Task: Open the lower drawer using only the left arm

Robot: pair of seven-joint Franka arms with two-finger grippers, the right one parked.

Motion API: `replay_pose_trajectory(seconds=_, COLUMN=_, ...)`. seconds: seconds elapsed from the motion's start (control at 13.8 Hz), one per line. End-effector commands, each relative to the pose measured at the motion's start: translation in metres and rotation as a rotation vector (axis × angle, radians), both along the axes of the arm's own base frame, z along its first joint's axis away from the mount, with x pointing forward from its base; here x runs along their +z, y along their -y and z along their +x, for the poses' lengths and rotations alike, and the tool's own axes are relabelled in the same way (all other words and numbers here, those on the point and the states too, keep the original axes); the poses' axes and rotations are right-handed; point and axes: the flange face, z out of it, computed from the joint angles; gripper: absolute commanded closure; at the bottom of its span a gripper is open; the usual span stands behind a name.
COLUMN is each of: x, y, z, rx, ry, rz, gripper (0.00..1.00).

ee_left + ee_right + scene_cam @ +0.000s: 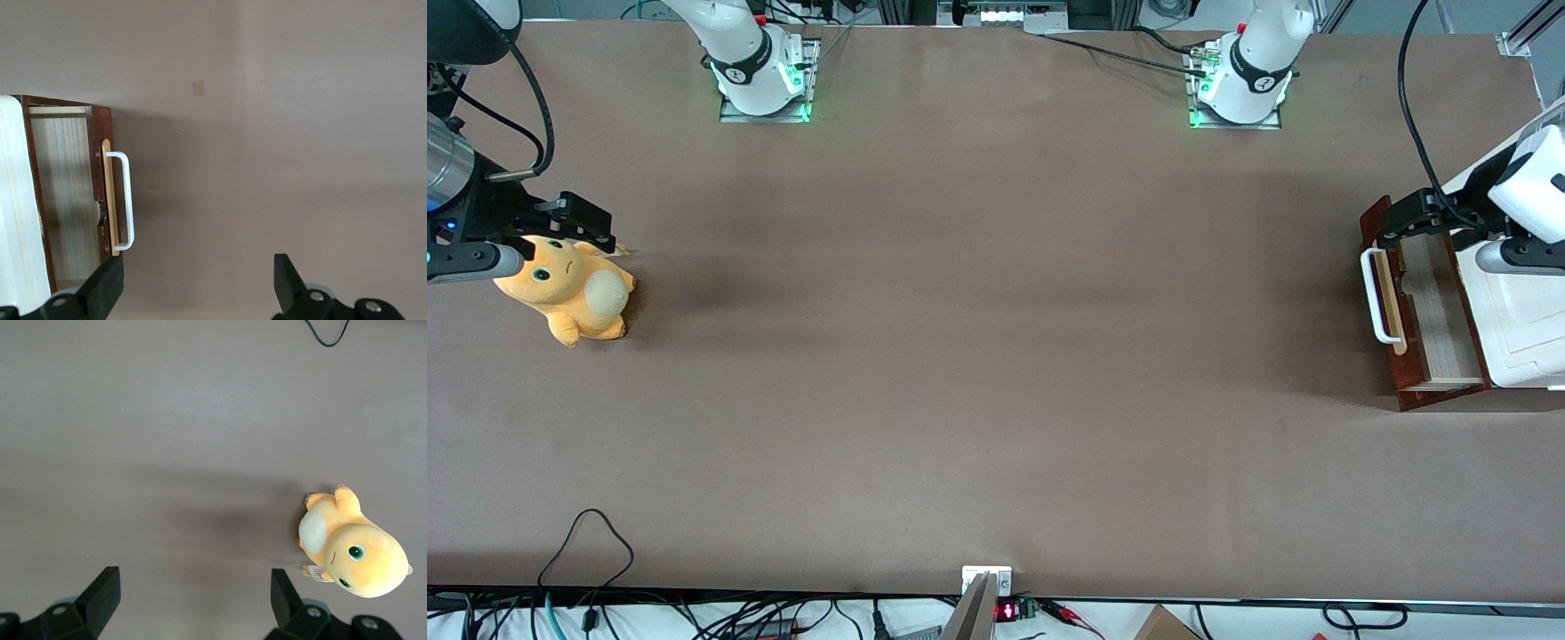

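The lower drawer (1440, 307) stands pulled out from under the white boxy top (1525, 333) at the working arm's end of the table, showing its pale wood inside. Its dark reddish-brown front (1398, 356) carries the white bar handle (1375, 298). The left arm's black gripper (1405, 218) hovers above the end of the drawer farther from the front camera, open and holding nothing. In the left wrist view the drawer front (100, 193), the handle (127, 200) and the pale inside (67, 200) show, with the open gripper (197, 287) off the handle and its fingers (107, 283) wide apart.
An orange plush toy (574, 289) lies toward the parked arm's end of the table and also shows in the right wrist view (353, 550). A black cable loop (587, 533) lies near the table's front edge. A small pale patch (198, 87) marks the table in front of the drawer.
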Motion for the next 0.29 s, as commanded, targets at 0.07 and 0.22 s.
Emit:
replay_pose_trajectory(seconds=0.07, x=0.0096, y=-0.0033, z=-0.0023, rx=-0.022, ry=0.022, rz=0.017, gripper=0.0)
replay_pose_trajectory(seconds=0.22, x=0.0132, y=-0.0041, z=-0.002, rx=-0.019, ry=0.029, rz=0.017, gripper=0.0)
